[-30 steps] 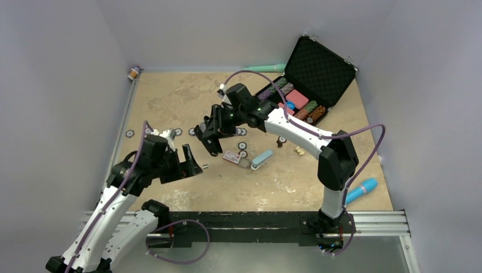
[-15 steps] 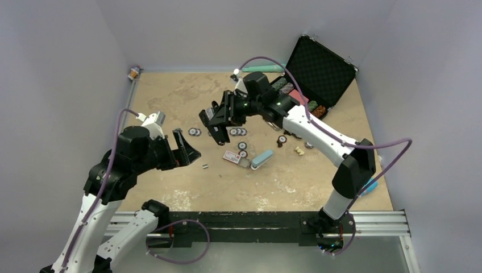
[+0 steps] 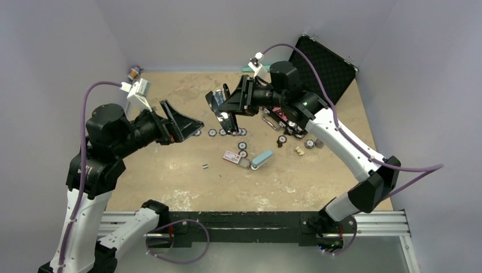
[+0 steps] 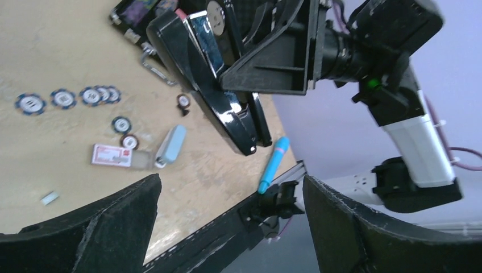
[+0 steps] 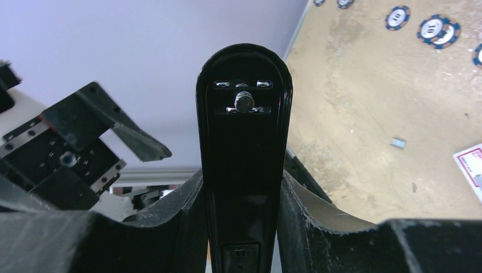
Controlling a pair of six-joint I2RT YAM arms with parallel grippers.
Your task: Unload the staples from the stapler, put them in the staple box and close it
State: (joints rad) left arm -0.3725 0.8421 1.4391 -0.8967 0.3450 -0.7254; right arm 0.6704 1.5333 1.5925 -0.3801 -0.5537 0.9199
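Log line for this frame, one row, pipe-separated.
right pincer: shut on stapler, held above table | left pincer: open, empty, facing stapler | staples: small strip lying on table

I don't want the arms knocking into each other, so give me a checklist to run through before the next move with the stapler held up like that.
1. Grip: right end effector shut on the stapler, lifted off the table: ok.
2. Other arm: left end effector open and empty: ok.
3. Clearance: the two end effectors are apart, no contact: ok.
4. Unloading: a strip of staples lies on the table: ok.
5. Stapler's inner channel fully empty: cannot tell.
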